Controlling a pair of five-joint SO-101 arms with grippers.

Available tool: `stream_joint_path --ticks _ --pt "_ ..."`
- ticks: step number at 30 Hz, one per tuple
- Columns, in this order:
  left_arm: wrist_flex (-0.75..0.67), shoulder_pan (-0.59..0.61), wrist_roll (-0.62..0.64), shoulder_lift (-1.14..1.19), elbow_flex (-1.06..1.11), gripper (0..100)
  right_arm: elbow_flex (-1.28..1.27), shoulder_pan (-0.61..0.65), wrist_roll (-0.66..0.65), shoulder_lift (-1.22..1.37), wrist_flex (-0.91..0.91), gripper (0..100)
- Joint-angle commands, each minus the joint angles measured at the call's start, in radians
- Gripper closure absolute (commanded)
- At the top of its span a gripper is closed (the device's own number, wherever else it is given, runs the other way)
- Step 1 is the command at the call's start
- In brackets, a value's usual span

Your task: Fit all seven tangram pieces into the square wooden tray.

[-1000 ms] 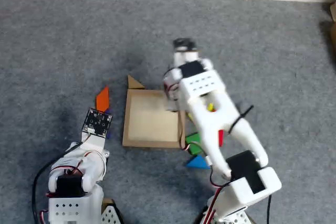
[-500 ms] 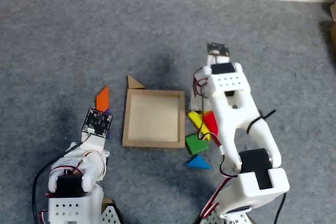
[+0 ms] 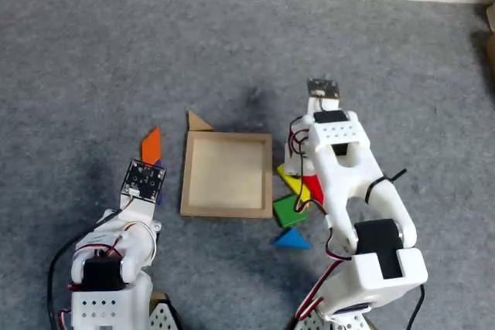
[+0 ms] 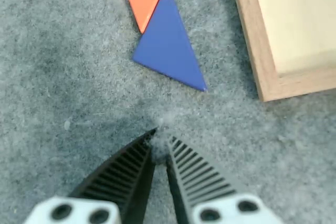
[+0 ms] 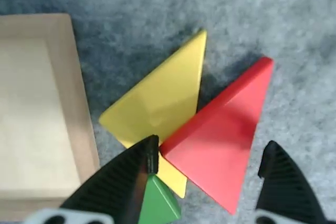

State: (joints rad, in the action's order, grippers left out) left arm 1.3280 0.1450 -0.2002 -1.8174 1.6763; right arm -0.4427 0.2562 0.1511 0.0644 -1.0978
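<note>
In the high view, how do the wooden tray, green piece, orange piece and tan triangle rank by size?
1. wooden tray
2. green piece and orange piece, too alike to rank
3. tan triangle

Grey carpet point(image 3: 93, 59) bearing wooden tray point(image 3: 187, 175), orange piece point(image 3: 151, 144), tan triangle point(image 3: 198, 122), yellow triangle point(image 5: 157, 103), red triangle point(image 5: 220, 140), green piece point(image 3: 288, 210), blue triangle point(image 3: 292, 239).

We can make out no legible word, number, label or sign here: the wooden tray point(image 3: 188, 177), the tangram pieces point(image 5: 218, 140) and the white arm casings point(image 3: 340, 152) carry no print we can read.
</note>
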Motion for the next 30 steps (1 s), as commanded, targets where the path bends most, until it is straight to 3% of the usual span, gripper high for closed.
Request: stream_joint_path --ticks 1,7,12,30 --pt "0.006 0.010 0.005 -0.004 0.019 100 0.012 -0.013 -0.011 0.019 0.010 70.2" --pt "0.006 0.010 0.005 -0.004 0.019 100 0.015 -0.024 -0.023 0.120 0.002 70.4" --pt "0.006 0.010 0.005 -0.004 0.019 100 0.010 -0.025 -0.061 0.090 0.004 79.0" --pt "0.006 0.010 0.005 -0.004 0.019 100 0.007 -0.070 -0.118 0.007 0.002 91.6"
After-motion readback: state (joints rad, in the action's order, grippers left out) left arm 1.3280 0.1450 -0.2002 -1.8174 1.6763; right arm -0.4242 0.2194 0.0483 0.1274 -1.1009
